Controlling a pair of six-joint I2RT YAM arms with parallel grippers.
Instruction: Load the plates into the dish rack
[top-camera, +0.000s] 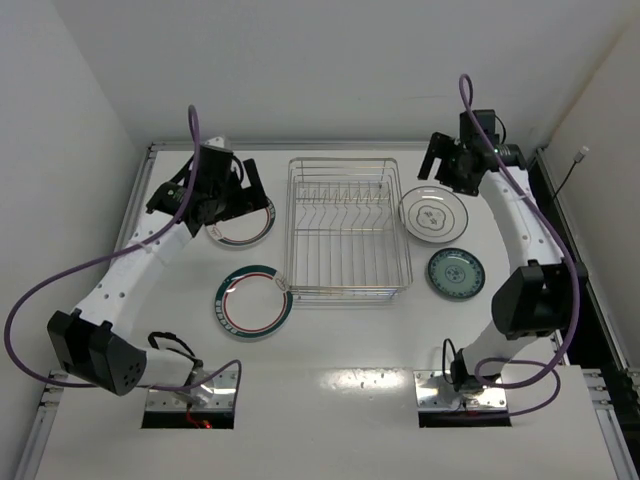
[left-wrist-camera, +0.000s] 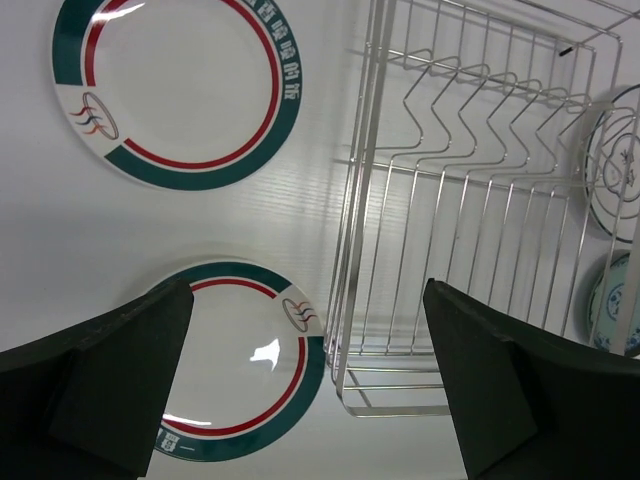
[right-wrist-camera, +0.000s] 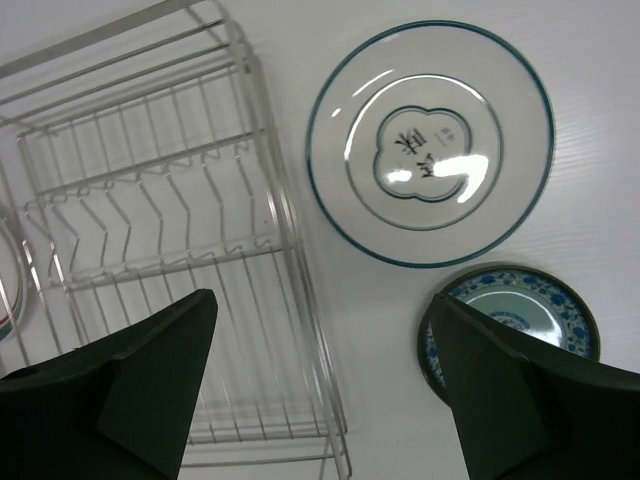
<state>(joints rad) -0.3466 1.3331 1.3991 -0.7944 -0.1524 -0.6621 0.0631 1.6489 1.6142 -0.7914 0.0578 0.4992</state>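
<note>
- Dish rack (top-camera: 348, 228): silver wire basket at the middle of the white bench (top-camera: 330, 340), long side running front to back. A row of upright dividers (top-camera: 345, 195) crosses its far half.
- All four plates lie flat on the bench outside the rack, two on each side.
- Far green-rimmed plate (top-camera: 245, 228): left of the rack, about level with its middle. From above it is partly hidden under the left claw.
- Near green-rimmed plate (top-camera: 253, 301): just beside the rack's near left corner, fully in view. White centre, red ring, dark green rim.
- Grey-rimmed plate (top-camera: 433, 214): right of the rack, close to its far half. It has a clover-shaped outline and characters at the centre.
- Teal plate (top-camera: 456, 273): smaller and patterned, nearer than the grey-rimmed one and close beside it, right of the rack.
- Left claw (left-wrist-camera: 308, 295): jaws spread wide, nothing between them, raised above the bench. In its wrist view the near green-rimmed plate shows in the gap between the dark fingers (left-wrist-camera: 110, 380), with the rack's corner beside it.
- Right claw (right-wrist-camera: 322, 298): jaws wide apart, gripping nothing, held up over the far right of the bench. In its wrist view the rack's right edge runs between the fingers, the grey-rimmed plate sits above, and the teal plate is partly behind the right finger.
</note>
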